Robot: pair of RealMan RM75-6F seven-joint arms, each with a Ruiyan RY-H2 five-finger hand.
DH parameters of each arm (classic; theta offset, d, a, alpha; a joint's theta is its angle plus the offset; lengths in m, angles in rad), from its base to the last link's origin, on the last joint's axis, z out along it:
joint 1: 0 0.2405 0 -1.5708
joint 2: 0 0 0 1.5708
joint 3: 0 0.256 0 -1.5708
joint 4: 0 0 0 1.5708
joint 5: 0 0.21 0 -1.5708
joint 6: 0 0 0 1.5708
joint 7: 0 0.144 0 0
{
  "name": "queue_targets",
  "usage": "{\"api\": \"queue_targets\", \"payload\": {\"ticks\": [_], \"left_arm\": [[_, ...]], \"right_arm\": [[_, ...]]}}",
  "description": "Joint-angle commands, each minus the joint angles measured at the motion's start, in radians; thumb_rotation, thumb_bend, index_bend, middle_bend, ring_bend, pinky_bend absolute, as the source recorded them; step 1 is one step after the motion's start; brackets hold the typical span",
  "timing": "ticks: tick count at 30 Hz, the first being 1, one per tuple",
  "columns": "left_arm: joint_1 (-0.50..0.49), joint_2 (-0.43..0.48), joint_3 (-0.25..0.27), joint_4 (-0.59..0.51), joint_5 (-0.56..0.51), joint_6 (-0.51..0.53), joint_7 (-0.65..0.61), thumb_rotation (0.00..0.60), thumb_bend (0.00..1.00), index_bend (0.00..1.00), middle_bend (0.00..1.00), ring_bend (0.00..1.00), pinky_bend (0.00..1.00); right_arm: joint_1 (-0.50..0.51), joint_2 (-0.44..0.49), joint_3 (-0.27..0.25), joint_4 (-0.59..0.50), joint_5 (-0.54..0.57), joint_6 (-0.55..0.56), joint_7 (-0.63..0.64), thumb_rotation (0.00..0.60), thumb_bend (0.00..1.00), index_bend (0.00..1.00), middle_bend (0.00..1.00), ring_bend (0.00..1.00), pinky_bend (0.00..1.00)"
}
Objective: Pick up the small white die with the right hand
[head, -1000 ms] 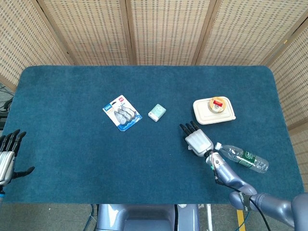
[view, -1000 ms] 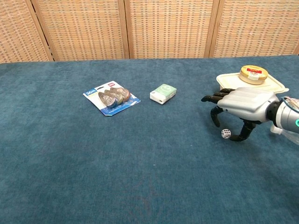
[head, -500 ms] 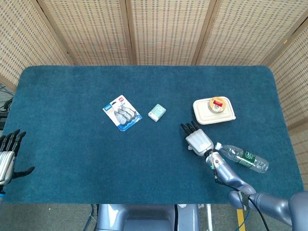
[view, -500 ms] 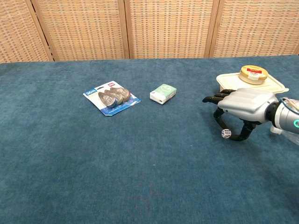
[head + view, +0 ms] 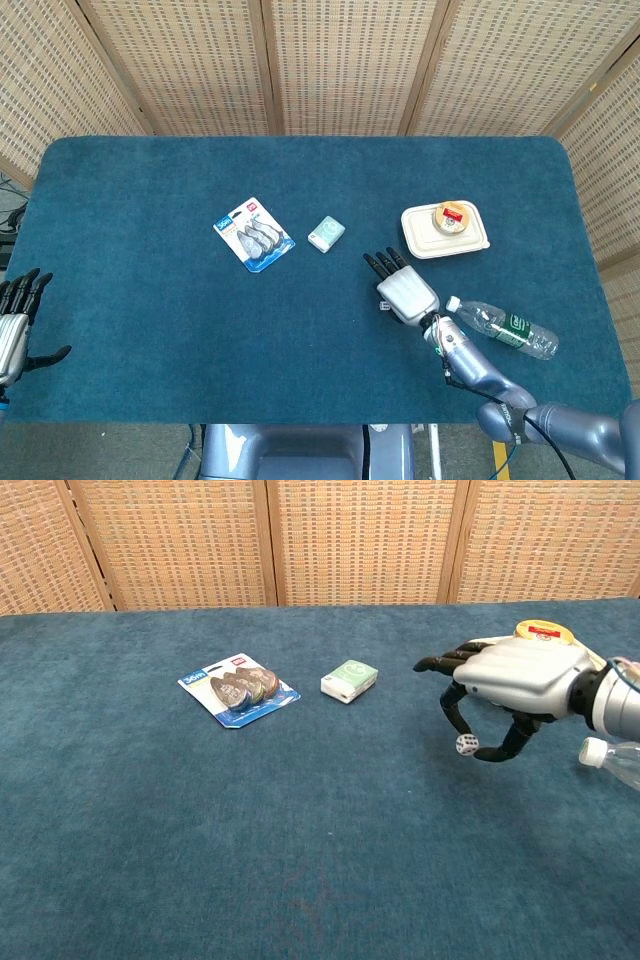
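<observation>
The small white die [image 5: 467, 744] hangs above the blue cloth, pinched between the thumb and a finger of my right hand [image 5: 505, 685]. In the head view the same right hand [image 5: 403, 293] is seen from above at the table's right front, and the die peeks out at the left of its palm. My left hand [image 5: 14, 325] hovers at the far left edge of the head view, fingers apart and holding nothing.
A white lidded tray [image 5: 446, 232] with a round tin [image 5: 451, 216] on it stands behind the right hand. A clear plastic bottle [image 5: 503, 328] lies to its right. A small mint box [image 5: 326, 233] and a blister pack [image 5: 254, 234] lie mid-table on the blue cloth [image 5: 150, 200].
The right hand has closed on the die and lifted it off the cloth, moving up and a little left. The left hand has not moved.
</observation>
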Motion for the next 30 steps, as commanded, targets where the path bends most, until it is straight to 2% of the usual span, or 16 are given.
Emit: {"api": "queue_targets", "payload": {"ticks": [1, 5, 11, 13, 14, 18, 24, 30], "left_arm": [[0.002, 0.003, 0.002, -0.001, 0.006, 0.004, -0.007, 0.600, 0.06, 0.00, 0.00, 0.00, 0.00], [0.007, 0.010, 0.005, -0.004, 0.016, 0.013, -0.022, 0.600, 0.06, 0.00, 0.00, 0.00, 0.00], [0.013, 0.021, 0.006, -0.002, 0.025, 0.021, -0.049, 0.600, 0.06, 0.00, 0.00, 0.00, 0.00], [0.012, 0.022, 0.006, -0.002, 0.026, 0.020, -0.054, 0.600, 0.06, 0.00, 0.00, 0.00, 0.00], [0.012, 0.023, 0.006, -0.002, 0.026, 0.020, -0.055, 0.600, 0.06, 0.00, 0.00, 0.00, 0.00], [0.013, 0.026, 0.005, -0.001, 0.026, 0.020, -0.061, 0.600, 0.06, 0.00, 0.00, 0.00, 0.00], [0.012, 0.027, 0.004, -0.001, 0.024, 0.019, -0.063, 0.600, 0.06, 0.00, 0.00, 0.00, 0.00], [0.013, 0.028, 0.005, -0.002, 0.024, 0.020, -0.065, 0.600, 0.06, 0.00, 0.00, 0.00, 0.00]], "right_arm": [[0.012, 0.117, 0.052, -0.200, 0.000, 0.060, -0.068, 0.600, 0.40, 0.58, 0.00, 0.00, 0.00], [0.032, 0.186, 0.104, -0.349, 0.067, 0.088, -0.171, 0.600, 0.41, 0.58, 0.00, 0.00, 0.00], [0.070, 0.206, 0.156, -0.455, 0.198, 0.130, -0.291, 0.600, 0.41, 0.58, 0.00, 0.00, 0.00], [0.081, 0.202, 0.164, -0.467, 0.231, 0.142, -0.315, 0.600, 0.41, 0.58, 0.00, 0.00, 0.00], [0.086, 0.199, 0.167, -0.470, 0.244, 0.147, -0.321, 0.600, 0.41, 0.55, 0.00, 0.00, 0.00], [0.103, 0.190, 0.166, -0.469, 0.289, 0.163, -0.353, 0.600, 0.31, 0.31, 0.00, 0.00, 0.00], [0.119, 0.188, 0.155, -0.474, 0.337, 0.185, -0.382, 0.600, 0.30, 0.29, 0.00, 0.00, 0.00], [0.112, 0.215, 0.145, -0.494, 0.337, 0.215, -0.380, 0.600, 0.31, 0.29, 0.00, 0.00, 0.00]]}}
